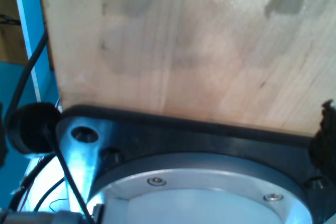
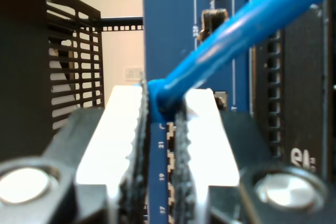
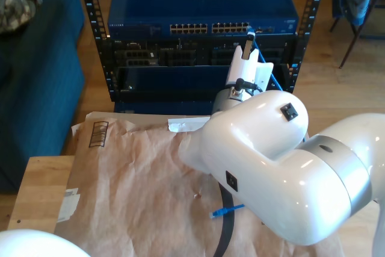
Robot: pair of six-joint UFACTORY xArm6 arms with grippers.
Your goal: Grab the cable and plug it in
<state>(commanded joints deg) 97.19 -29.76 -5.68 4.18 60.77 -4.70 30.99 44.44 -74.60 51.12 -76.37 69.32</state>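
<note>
Serrated pads [image 2: 140, 145] of my second gripper [image 2: 163, 129] pinch the blue ethernet cable [image 2: 236, 30] near its plug, up against the blue network switch [image 3: 201, 13]. Grab done; insertion unconfirmed. Free plug [image 3: 220, 212] lies on brown paper [image 3: 132, 179]. First gripper state: open.

One blue cable [image 2: 247, 22] runs up from the jaws of my second gripper [image 2: 163, 124]; in the exterior view one of its plugs [image 3: 220, 212] lies on the brown paper [image 3: 132, 191] and the gripper is raised at the rack [image 3: 204, 34]. One sheet of brown paper covers the counter [image 3: 36, 197]. One rack stands behind the counter, with one blue switch [image 3: 201, 7] in it carrying two blocks of ports [image 3: 209, 27]. Two white arms show: one large [image 3: 283, 167], one at the counter's near edge [image 3: 30, 245].
</note>
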